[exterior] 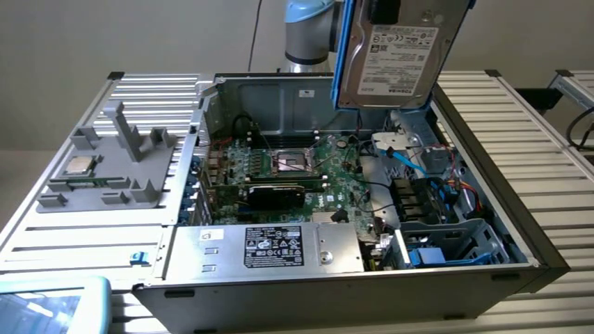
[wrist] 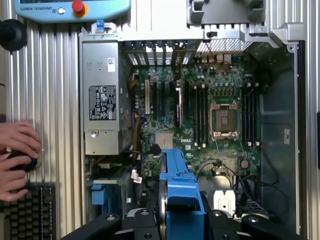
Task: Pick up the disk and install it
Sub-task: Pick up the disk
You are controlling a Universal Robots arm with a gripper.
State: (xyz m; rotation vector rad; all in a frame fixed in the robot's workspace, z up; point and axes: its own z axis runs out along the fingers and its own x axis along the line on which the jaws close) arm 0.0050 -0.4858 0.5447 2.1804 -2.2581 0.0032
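Gripper (wrist: 180, 224) is clenched on the disk (exterior: 390, 56), which hangs on edge directly beneath it, clear of everything. Pickup looks done. Farther below lies the open case (exterior: 494, 182). Its bay (exterior: 455, 238) seems unfilled, so installing remains.

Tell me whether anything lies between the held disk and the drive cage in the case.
The disk hangs in the gripper above the open case. A blue cable and a white connector lie below it, short of the drive cage; the cage's open top looks unobstructed.
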